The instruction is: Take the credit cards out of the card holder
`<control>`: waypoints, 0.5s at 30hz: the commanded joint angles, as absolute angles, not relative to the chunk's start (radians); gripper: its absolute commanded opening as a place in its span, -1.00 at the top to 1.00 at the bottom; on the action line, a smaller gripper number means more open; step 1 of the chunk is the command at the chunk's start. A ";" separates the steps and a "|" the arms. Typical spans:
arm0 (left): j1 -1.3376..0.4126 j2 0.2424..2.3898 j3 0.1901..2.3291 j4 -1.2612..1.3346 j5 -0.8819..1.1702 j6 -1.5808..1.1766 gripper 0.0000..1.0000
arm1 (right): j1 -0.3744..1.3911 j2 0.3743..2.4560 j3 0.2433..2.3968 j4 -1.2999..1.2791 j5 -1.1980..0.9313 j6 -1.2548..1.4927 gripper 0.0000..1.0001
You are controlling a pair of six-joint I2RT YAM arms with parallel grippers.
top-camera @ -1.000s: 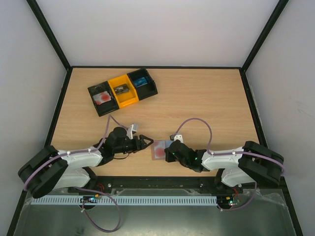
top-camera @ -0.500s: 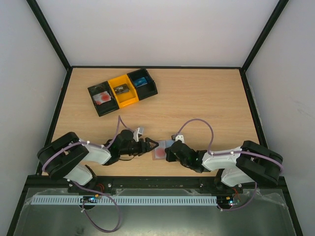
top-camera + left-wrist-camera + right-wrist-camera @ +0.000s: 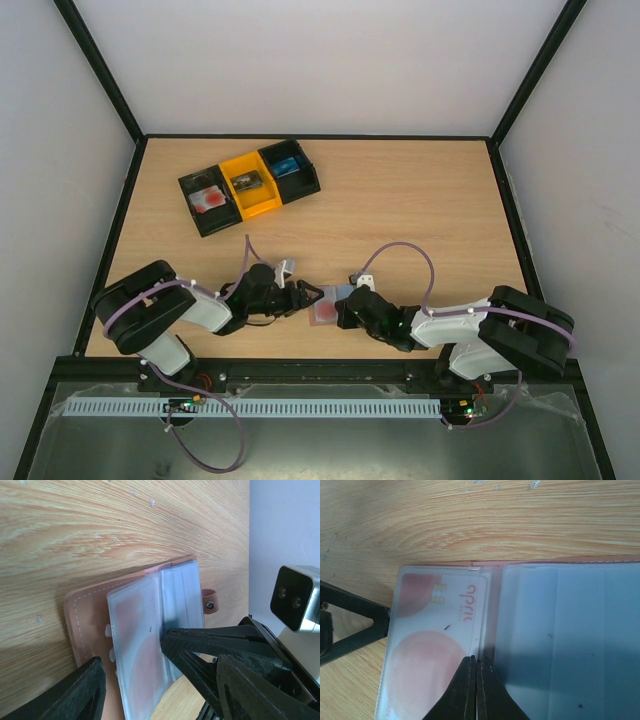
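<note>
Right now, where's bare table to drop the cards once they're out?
Crowded: near centre, where left gripper and right gripper meet at the card holder. Free: right half of the table, from the bins to the right wall; also the strip between bins and grippers.

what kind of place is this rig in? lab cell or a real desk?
Most likely a lab test cell, not a real desk: a wooden table boxed in by plain white panels on a black frame, with the left arm and right arm mounted at its near edge.
</note>
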State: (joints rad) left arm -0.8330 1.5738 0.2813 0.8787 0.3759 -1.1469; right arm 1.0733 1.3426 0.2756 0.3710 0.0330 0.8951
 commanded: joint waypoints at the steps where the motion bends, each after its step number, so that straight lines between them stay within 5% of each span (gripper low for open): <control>1: -0.840 1.593 0.300 0.928 0.364 -1.144 -0.24 | 1.068 1.364 0.257 0.350 0.039 0.901 0.95; 15: -0.865 1.613 0.341 0.917 0.380 -1.144 0.40 | 1.067 1.366 0.253 0.363 0.029 0.896 0.95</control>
State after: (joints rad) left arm -0.8509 1.5894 0.3161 0.8925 0.3744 -1.1572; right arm 1.0725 1.3441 0.2718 0.3798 0.0315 0.8951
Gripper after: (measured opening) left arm 0.328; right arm 0.024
